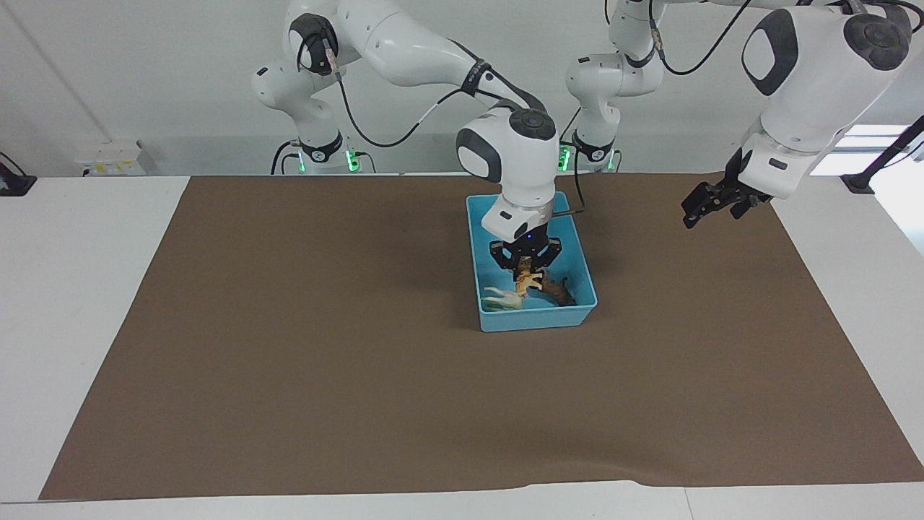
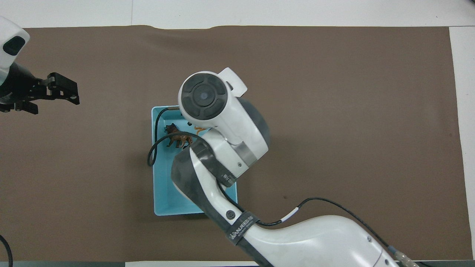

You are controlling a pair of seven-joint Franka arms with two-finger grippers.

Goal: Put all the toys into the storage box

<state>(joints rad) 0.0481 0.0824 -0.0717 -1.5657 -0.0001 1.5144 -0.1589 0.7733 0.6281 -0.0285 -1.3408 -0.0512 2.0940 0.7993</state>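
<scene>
Right gripper [image 1: 525, 269] is down inside the light blue storage box [image 1: 575, 314], fingers pointing straight down and opening to let go of a tan spotted cat figurine [image 1: 528, 282]. The cat is just below the fingertips, over the part of the box floor farther from the robots; can't tell if its feet touch the floor

Brown figurine [image 1: 557, 290] lies on the box floor just beside the tan cat, on the side toward the left arm's end of the table. In the overhead view the brown figurine [image 2: 179, 138] shows clearly next to the right arm's wrist, and only a sliver of the tan cat [image 2: 200, 129] peeks out from under that wrist

Cream llama-like figurine [image 1: 500, 298] is also on the box floor, beside the cat toward the right arm's end of the table, near the box wall farthest from the robots. It's hidden under the arm in the overhead view

Storage box [image 2: 159, 200] sits on the brown mat [image 1: 289, 325] about mid-table, closer to the robots' edge of the mat

Left gripper [image 1: 711, 204] waits in the air over the mat at the left arm's end of the table, well apart from the box, holding nothing. In the overhead view the left gripper [image 2: 46, 92] has its fingers apart
</scene>
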